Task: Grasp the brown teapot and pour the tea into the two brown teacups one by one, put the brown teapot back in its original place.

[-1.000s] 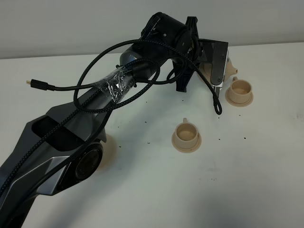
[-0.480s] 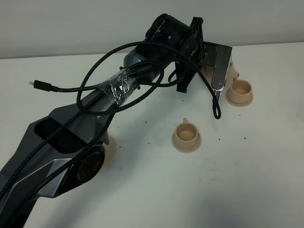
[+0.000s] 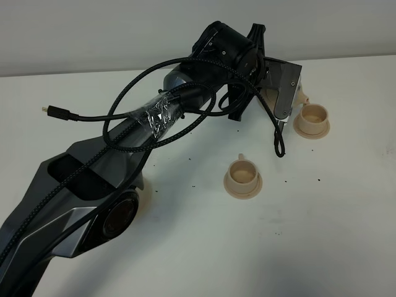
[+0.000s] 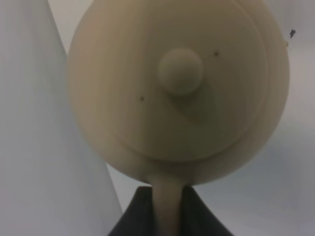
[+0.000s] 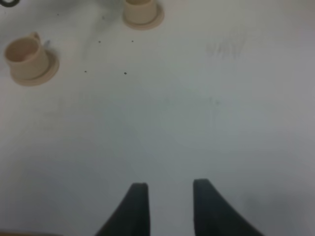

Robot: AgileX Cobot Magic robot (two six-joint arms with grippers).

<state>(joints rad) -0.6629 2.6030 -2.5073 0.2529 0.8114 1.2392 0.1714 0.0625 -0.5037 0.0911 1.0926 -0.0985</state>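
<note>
Since a second ago the left arm is leaning a little farther toward the far teacup (image 3: 312, 119), bringing the spout of the brown teapot (image 4: 177, 98) lower, just beside that cup's rim; whether they are touching I cannot tell. The left tool (image 4: 167, 216) is clamping its dark fingers (image 4: 133, 216) on the teapot's loop handle, holding the pot in the air above the table (image 3: 322, 235), with the lid and its knob facing the wrist camera. From the high camera most of the pot is hiding behind the tool, with only the spout peeking out. The far teacup is sitting on its saucer, and the near teacup (image 3: 242, 175) is standing on its own saucer, well apart from the pot. The right tool (image 5: 167, 209) is hovering over the table with its fingers standing apart, gripping nothing. A black cable (image 3: 65, 115) is looping over the left arm.
</note>
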